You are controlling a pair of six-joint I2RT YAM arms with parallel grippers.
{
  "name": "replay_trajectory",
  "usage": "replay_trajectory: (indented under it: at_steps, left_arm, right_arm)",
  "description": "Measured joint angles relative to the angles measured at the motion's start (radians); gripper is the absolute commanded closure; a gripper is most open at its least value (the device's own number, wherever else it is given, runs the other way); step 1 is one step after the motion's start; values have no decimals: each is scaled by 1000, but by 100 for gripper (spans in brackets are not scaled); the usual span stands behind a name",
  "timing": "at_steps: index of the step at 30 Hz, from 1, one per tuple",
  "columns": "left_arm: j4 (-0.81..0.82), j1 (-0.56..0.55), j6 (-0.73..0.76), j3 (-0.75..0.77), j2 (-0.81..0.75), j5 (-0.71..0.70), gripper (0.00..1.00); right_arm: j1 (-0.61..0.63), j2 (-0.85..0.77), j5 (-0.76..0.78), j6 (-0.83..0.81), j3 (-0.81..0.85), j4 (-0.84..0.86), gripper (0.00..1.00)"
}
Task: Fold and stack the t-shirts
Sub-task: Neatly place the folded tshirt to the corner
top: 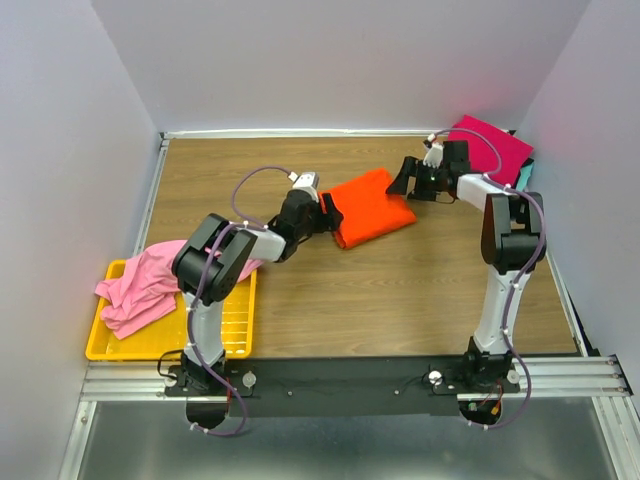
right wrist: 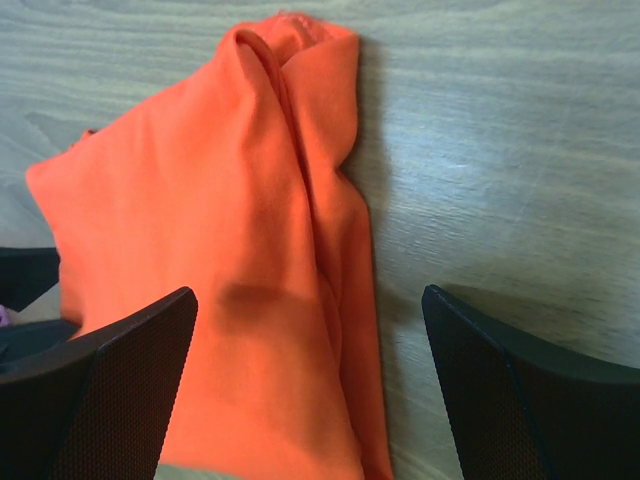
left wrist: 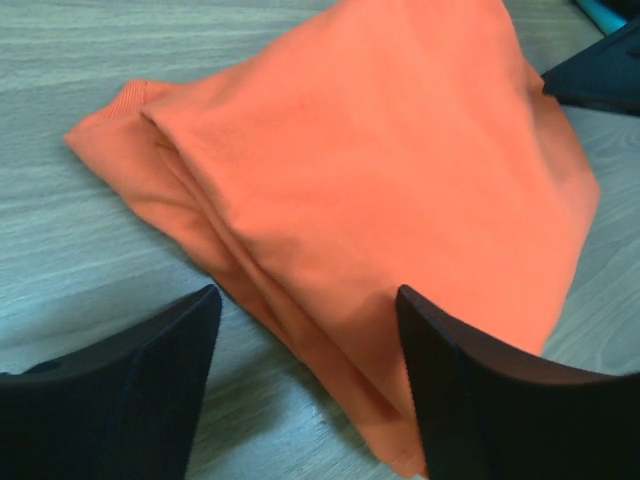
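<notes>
Orange shirt (top: 372, 207): top view; folded into a rough rectangle, flat on the table (top: 400, 290) about midway back, between the two grippers.
Left gripper (top: 328, 215): same view; at the shirt's left edge, its spread unclear from above.
Right gripper (top: 405, 180): same view; at the shirt's far right corner.
Pink shirt (top: 140, 285): crumpled, heaped over the left end of the yellow tray (top: 235, 330) at the near left.
Magenta shirt (top: 495, 148): folded in the far right corner; only an edge of the teal shirt (top: 524, 178) shows beside it.
Left wrist view: fingers (left wrist: 120, 390) spread wide, gripping nothing; the orange shirt's layered edge lies between them, its hem running past the right finger.
Right wrist view: fingers (right wrist: 520, 400) wide apart, gripping nothing; the orange shirt lies below with a layered fold along its right edge, cloth reaching the left finger and bare wood by the right one.
</notes>
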Motion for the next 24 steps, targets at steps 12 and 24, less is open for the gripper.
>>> replay_trajectory:
  at_steps: [12,24]
  left_arm:
    - [-49,0,24,65,23,0,60]
    - [-132,-1,55,100,32,-1,83]
  right_arm:
    - [-9,37,-166,21,0,23,0]
    - [9,90,-304,37,35,29,18]
